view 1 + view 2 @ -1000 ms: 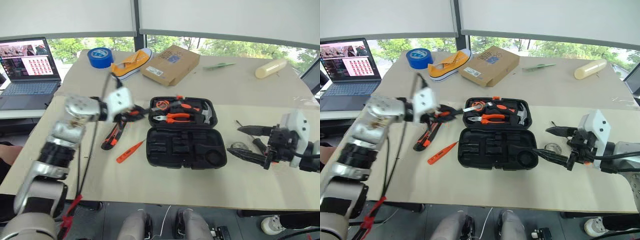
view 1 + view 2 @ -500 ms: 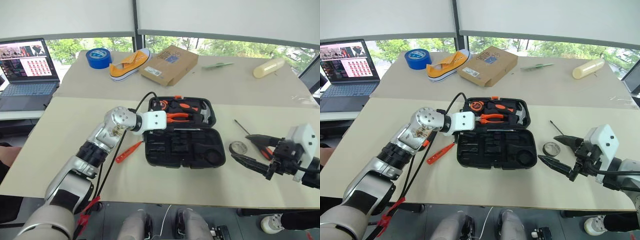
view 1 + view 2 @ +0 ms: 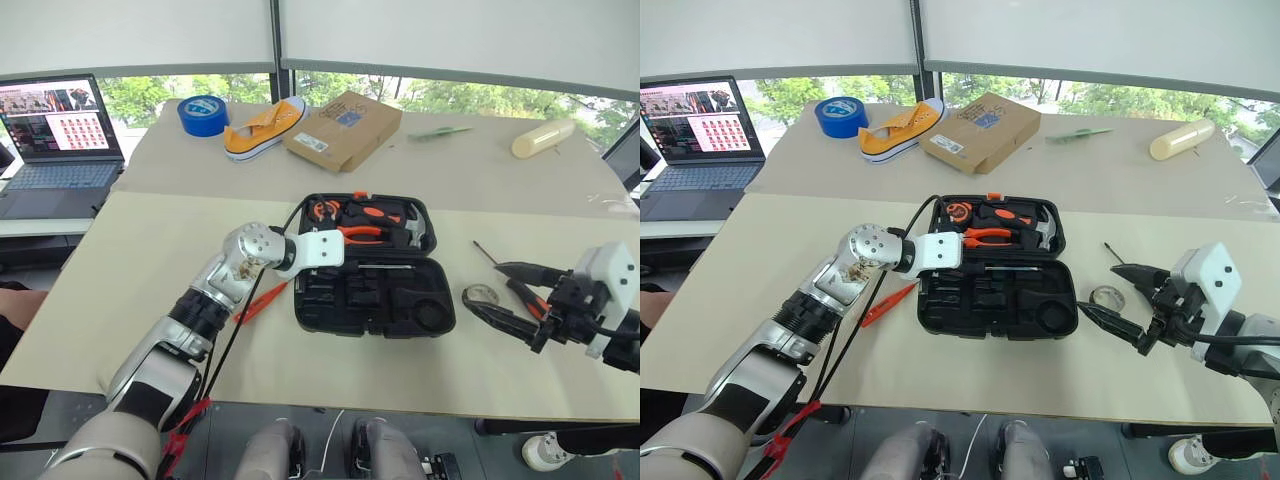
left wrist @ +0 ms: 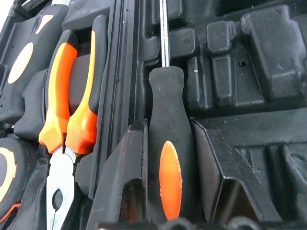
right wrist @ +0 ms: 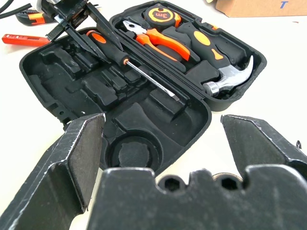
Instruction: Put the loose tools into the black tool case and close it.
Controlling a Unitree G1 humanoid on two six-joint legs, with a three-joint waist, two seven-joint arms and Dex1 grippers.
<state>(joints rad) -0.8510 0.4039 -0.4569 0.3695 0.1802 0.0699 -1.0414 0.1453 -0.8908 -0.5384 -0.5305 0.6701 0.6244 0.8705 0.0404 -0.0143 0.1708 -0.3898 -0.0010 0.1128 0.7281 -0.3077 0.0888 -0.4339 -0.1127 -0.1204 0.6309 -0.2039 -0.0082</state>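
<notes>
The black tool case (image 3: pixel 420 315) lies open mid-table, with pliers, a hammer and a tape measure in its far half. My left gripper (image 4: pixel 165 139) is shut on a black-and-orange screwdriver (image 4: pixel 165 96), whose shaft (image 3: pixel 385 265) lies in the near half along the hinge. My right gripper (image 3: pixel 482 287) stands open right of the case, over the small grey tape roll (image 3: pixel 480 296). A second screwdriver's thin shaft (image 3: pixel 483 250) shows beside it. The slim orange tester (image 3: pixel 262 300) lies left of the case, under my left arm. The utility knife (image 5: pixel 29 17) lies beyond it.
At the table's far side are a blue tape roll (image 3: pixel 203 113), a yellow shoe (image 3: pixel 262 125), a cardboard box (image 3: pixel 342 128), a green item (image 3: pixel 438 131) and a cream cylinder (image 3: pixel 542 137). A laptop (image 3: pixel 55 130) stands far left.
My left gripper carried the screwdriver from left of the case rightward and down, onto the near half by the hinge. The right gripper stayed open in place.
</notes>
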